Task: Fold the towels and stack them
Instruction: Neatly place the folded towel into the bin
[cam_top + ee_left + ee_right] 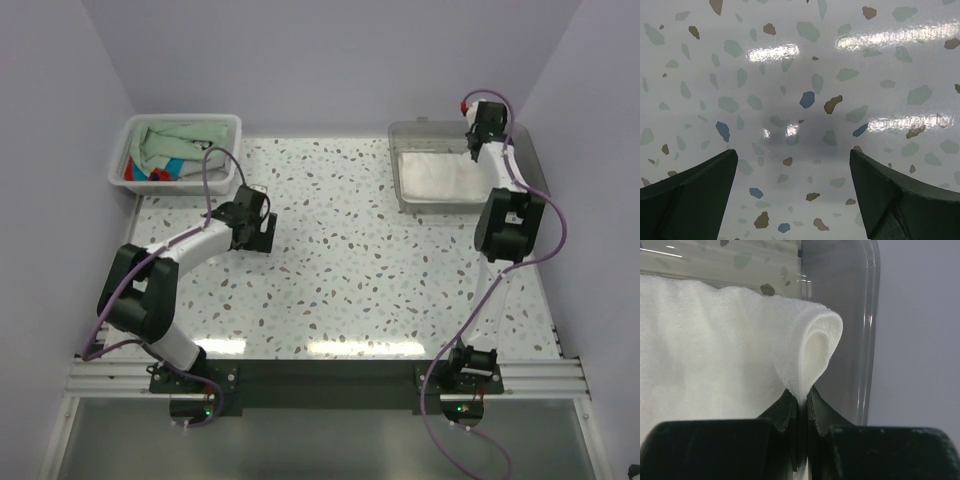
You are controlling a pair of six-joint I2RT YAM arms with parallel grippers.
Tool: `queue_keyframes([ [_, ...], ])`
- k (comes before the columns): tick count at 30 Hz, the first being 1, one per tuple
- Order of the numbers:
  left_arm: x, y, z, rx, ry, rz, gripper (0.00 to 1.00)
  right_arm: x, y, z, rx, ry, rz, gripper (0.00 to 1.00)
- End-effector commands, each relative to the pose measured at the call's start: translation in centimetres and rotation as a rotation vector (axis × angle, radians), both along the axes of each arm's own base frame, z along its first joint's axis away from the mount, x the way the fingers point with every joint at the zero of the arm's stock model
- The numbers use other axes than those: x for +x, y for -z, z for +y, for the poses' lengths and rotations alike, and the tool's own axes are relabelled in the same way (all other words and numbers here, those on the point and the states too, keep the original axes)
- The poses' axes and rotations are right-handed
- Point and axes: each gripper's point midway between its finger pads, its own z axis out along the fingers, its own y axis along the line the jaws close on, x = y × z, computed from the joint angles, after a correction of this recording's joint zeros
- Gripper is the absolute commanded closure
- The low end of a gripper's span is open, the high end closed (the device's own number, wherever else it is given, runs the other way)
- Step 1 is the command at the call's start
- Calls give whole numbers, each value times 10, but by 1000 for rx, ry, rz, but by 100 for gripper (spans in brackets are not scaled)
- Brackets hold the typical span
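The step in hand looks like laying the first towel of the stack. The clear grey tray at the upper right of the overhead view holds the white towel, folded into a flat pad. The right gripper reaches over the tray's right side. In the right wrist view its jaws are pressed together on a rolled corner of the white towel, which loops up just above the right gripper, close beside the tray's clear wall. By my reading, the next move is to let go and lift straight away, so that the loop drops flat and the fold is not dragged open. After that another cloth has to be fetched. The rest wait in the white slatted basket at the upper left: a mint green towel heaped over a turquoise-and-red one. Any others beneath cannot be made out. The left gripper hangs just right of and below the basket, its jaws spread wide and holding nothing. Its own camera shows only bare tabletop between the fingers. Plain lilac walls close in the back and both sides of the room. The table is glossy white terrazzo flecked with green, blue and brown, and it mirrors the strip lights.
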Motion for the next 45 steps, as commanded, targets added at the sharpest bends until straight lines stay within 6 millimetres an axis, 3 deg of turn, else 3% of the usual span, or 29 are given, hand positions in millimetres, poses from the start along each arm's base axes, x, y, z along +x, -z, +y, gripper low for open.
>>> queue_keyframes([
  [1, 14, -7, -6, -25, 5, -40, 0, 4, -2, -15, -68, 31, -24, 100],
  [4, 15, -8, -7, -27, 3, -43, 0, 6, 3, -20, -102, 44, -20, 85],
  [7, 14, -7, -7, -29, 7, -40, 0, 6, 7, -30, -162, 89, -17, 56],
  [8, 14, -7, -8, -31, 7, -38, 0, 5, 5, -34, -177, 113, -25, 43],
  [9, 14, -7, -8, -31, 7, -38, 0, 6, 5, -37, -191, 141, -43, 36],
  [11, 14, -7, -8, -32, 9, -37, 0, -5, -9, -50, -253, 265, -77, 23],
  [14, 14, -7, -8, -34, 9, -37, 0, -13, -25, -56, -259, 377, -142, 16],
  [16, 15, -9, -9, -39, 9, -41, 0, -18, -34, -51, -210, 383, -158, 14],
  [18, 15, -10, -10, -41, 12, -44, 0, -14, -26, -33, -83, 331, -169, 14],
  [19, 15, -11, -10, -44, 12, -46, 0, -13, -36, -23, -31, 300, -195, 15],
  [20, 15, -11, -10, -45, 12, -44, 0, -6, -22, -3, 85, 230, -198, 20],
  [23, 15, -13, -12, -53, 14, -48, 0, -1, -10, 36, 289, 146, -204, 35],
  [26, 15, -15, -13, -61, 18, -53, 0, 3, 3, 65, 473, 123, -195, 47],
  [30, 15, -18, -13, -65, 19, -61, 0, 10, 31, 109, 690, 82, -150, 51],
  [32, 15, -20, -14, -72, 22, -65, 0, 14, 37, 123, 724, 74, -140, 51],
  [34, 15, -21, -13, -73, 19, -65, 0, 14, 57, 136, 735, 73, -89, 50],
  [45, 15, -29, -14, -78, 21, -88, 0, 0, 101, 173, 666, -33, 109, 47],
])
